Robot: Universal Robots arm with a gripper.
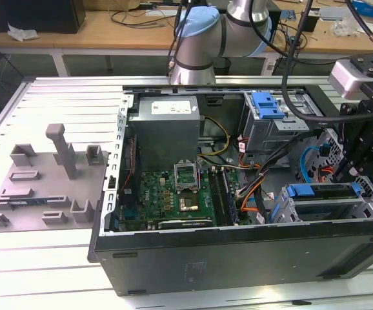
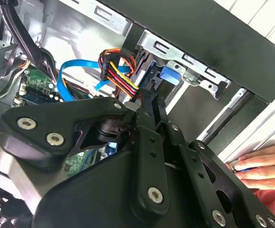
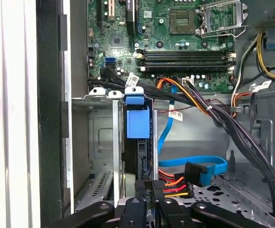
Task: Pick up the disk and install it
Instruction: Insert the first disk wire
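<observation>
Nearest the wrist cameras was the gripper [image 3: 148, 184], its black jaws drawn close together and apparently clamped on the back end of the disk [image 1: 322, 191]. The disk sat edge-on in a slot of the grey drive cage [image 3: 99, 142] at the front of the computer case [image 1: 238, 258]. Most of its length was already between the rails, and its blue frame ran along the slot.

The step in hand looked like seating the disk fully. Doing it well probably meant keeping the disk square to the rails and pushing straight along the slot, since a small tilt could jam the frame. A firm, centred hold would likely stop the disk from twisting as resistance rose near the blue tab [image 3: 137, 122] at the far end.

A power plug [image 3: 173, 187] with orange, red and yellow wires lay just beside the jaws, and I judged it the likeliest snag. A blue flat cable [image 3: 194, 164] looped near it, and a black cable bundle [image 3: 232, 128] ran past toward the motherboard [image 3: 175, 57].

In the second wrist view a person's hand [image 2: 259, 164] rested at the outer edge of the case, near the arm. A second cage [image 1: 270, 123] stood further back in the case. A grey fixture [image 1: 44, 187] sat on the desk [image 1: 44, 271], well apart from the work.
</observation>
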